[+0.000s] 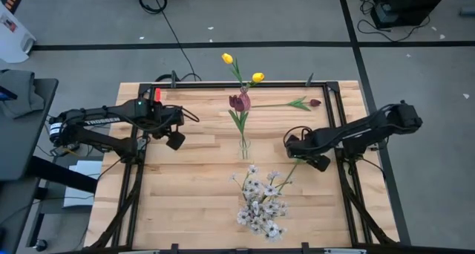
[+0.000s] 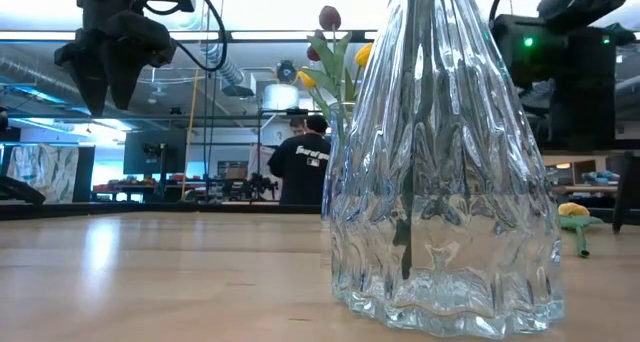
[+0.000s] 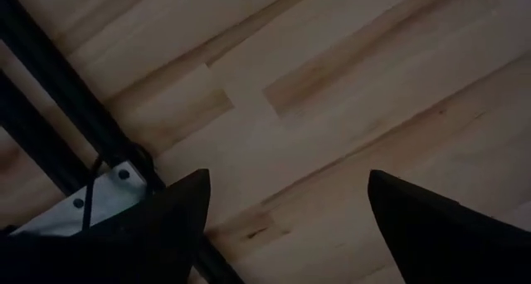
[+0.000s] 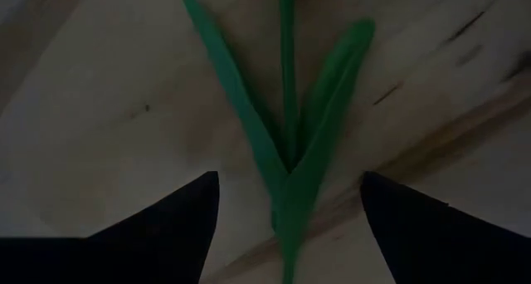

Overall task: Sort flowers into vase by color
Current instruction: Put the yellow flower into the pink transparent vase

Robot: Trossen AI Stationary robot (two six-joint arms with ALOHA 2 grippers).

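A narrow glass vase [image 1: 243, 146] at the table's middle holds maroon tulips [image 1: 239, 102] and yellow tulips [image 1: 227, 59]. A wide glass vase [image 2: 445, 182] near the front edge holds white blossoms [image 1: 261, 206]. One maroon tulip [image 1: 315, 102] lies on its side at the far right. A green-stemmed flower [image 1: 288, 174] lies on the table under my right gripper [image 1: 315, 162]. That gripper is open, its fingers standing above and on either side of the stem and leaves [image 4: 286, 143]. The flower's yellow head [image 2: 572, 210] shows in the low view. My left gripper [image 1: 175, 140] hangs open over bare wood at the left.
Black frame rails [image 1: 338, 128] run along the table's left, right and far sides. A rail and a white plate [image 3: 99, 193] show below my left gripper. Bare wood lies between the left gripper and the two vases. A person [image 2: 305, 167] stands in the room beyond.
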